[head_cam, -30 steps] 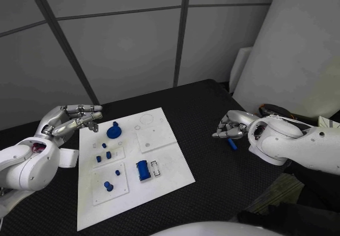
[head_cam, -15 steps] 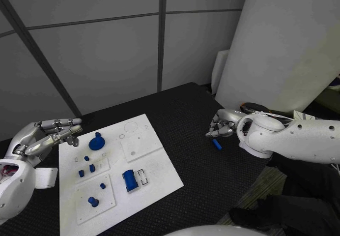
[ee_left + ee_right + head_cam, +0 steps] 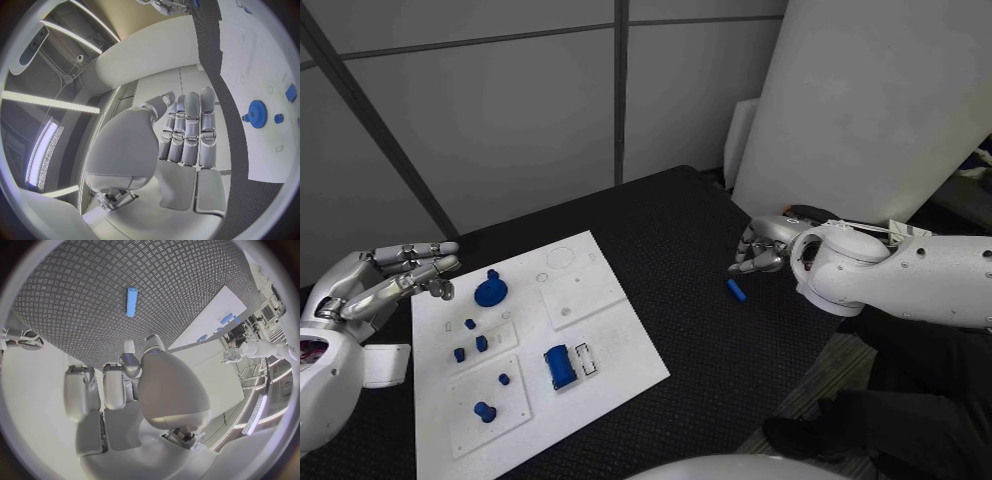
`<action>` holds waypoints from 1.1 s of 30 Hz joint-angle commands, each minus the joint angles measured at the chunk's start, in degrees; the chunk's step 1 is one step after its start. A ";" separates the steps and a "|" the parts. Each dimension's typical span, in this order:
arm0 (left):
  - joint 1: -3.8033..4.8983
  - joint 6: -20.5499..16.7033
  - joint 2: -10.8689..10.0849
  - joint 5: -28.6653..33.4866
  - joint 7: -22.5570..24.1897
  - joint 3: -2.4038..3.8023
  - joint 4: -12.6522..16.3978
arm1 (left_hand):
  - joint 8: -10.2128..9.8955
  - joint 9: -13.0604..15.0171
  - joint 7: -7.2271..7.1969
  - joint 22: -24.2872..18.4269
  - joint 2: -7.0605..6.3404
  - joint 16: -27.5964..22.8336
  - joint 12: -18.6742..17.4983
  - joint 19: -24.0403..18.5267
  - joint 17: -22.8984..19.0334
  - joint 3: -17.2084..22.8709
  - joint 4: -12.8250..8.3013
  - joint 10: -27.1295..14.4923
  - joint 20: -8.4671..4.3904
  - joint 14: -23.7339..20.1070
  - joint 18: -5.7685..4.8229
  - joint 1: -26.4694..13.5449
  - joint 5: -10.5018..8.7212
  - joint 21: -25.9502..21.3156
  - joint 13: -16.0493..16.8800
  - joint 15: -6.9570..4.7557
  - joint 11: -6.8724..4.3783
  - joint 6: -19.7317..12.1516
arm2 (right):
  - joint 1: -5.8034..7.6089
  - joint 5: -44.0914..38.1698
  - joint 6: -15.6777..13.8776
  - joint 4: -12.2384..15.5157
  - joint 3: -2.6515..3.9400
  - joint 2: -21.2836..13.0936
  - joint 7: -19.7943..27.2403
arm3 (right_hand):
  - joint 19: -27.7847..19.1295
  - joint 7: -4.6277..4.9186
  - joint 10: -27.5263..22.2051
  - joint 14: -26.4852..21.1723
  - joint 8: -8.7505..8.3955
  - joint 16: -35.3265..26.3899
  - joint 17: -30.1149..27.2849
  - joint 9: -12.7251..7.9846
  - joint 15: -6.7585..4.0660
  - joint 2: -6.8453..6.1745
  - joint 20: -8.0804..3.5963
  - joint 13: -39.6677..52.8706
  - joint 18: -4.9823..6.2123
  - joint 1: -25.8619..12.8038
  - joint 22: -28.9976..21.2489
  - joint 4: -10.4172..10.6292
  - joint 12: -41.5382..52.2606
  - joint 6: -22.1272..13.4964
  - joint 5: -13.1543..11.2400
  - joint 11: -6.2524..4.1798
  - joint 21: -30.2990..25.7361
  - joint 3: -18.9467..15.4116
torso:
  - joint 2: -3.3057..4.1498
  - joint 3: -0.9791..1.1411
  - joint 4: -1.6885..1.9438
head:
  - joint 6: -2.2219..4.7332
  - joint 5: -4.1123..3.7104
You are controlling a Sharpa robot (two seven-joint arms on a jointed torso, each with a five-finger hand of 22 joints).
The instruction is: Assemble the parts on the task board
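The left hand (image 3: 390,280) hovers at the task board's (image 3: 610,345) left edge, fingers straight and together, holding nothing. Blue parts, among them a round gear (image 3: 491,293), sit on the board. No writing shows. Near the table's right edge lies a blue peg (image 3: 736,290), just beside the right hand (image 3: 764,252), whose fingers are curled in and empty.

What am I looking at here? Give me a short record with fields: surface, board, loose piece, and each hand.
surface: black table
board: white task board carrying small blue parts, among them a round gear
loose piece: blue peg lying on the table, off the board
left hand: beside the board's edge, holding nothing
right hand: just above the peg, fingers curled, holding nothing
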 commanded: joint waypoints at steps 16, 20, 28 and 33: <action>0.06 0.25 0.10 0.12 0.55 0.03 0.00 | 0.25 -0.06 -0.18 -0.06 0.32 0.14 0.20 -0.19 -0.03 -0.40 -0.06 -0.37 0.07 -0.38 -1.05 -0.13 0.12 -0.19 0.06 0.20 -0.09 -0.38 | -0.08 -1.75 10.55 -1.56 -0.06 2.21 -3.62 | 1.11 0.20 -0.91 3.03 -0.04 -0.95 0.61 0.02 0.20 -0.41 0.28 -0.83 0.85 -0.14 9.99 0.19 -1.32 0.19 -0.08 -0.05 -0.93 -0.64 | -0.01 -0.01 -0.03 | -0.74 0.58; 0.05 0.26 0.08 0.12 0.55 0.03 0.03 | 0.25 -0.06 -0.18 -0.06 0.32 0.14 0.20 -0.19 -0.03 -0.40 -0.06 -0.37 0.07 -0.38 -1.05 -0.13 0.12 -0.19 0.06 0.20 -0.09 -0.38 | -0.10 -1.88 11.80 -2.16 -0.08 2.82 -4.05 | 1.00 0.20 -1.01 2.99 -0.04 -1.06 0.49 0.02 0.20 -0.39 0.28 -0.96 0.89 -0.21 9.87 0.23 -1.51 0.19 -0.12 -0.04 -1.05 -0.68 | 0.01 -0.03 -0.02 | -0.80 0.59; 0.03 0.27 0.06 0.12 0.58 0.03 -0.03 | 0.25 -0.06 -0.18 -0.06 0.32 0.14 0.20 -0.19 -0.03 -0.40 -0.06 -0.37 0.07 -0.38 -1.05 -0.13 0.12 -0.19 0.06 0.20 -0.09 -0.38 | -0.15 -1.97 13.77 -3.96 -0.14 4.53 -4.70 | 0.92 0.22 -1.15 2.95 -0.07 -1.17 0.40 0.02 0.21 -0.29 0.29 -1.10 0.91 -0.47 9.79 0.31 -1.74 0.14 -0.22 -0.02 -1.15 -0.80 | -0.01 0.00 0.03 | -1.00 0.73; -0.01 0.28 0.05 0.12 0.60 0.03 -0.04 | 0.25 -0.06 -0.18 -0.06 0.32 0.14 0.20 -0.19 -0.03 -0.40 -0.06 -0.37 0.07 -0.38 -1.05 -0.13 0.12 -0.19 0.06 0.20 -0.09 -0.38 | -0.23 -1.98 14.12 -5.20 -0.19 5.57 -4.68 | 0.89 0.23 -1.19 2.94 -0.09 -1.22 0.36 0.01 0.22 -0.22 0.29 -1.14 0.93 -0.57 9.76 0.33 -1.81 0.11 -0.24 -0.01 -1.19 -0.83 | -0.02 -0.01 0.05 | -1.03 0.79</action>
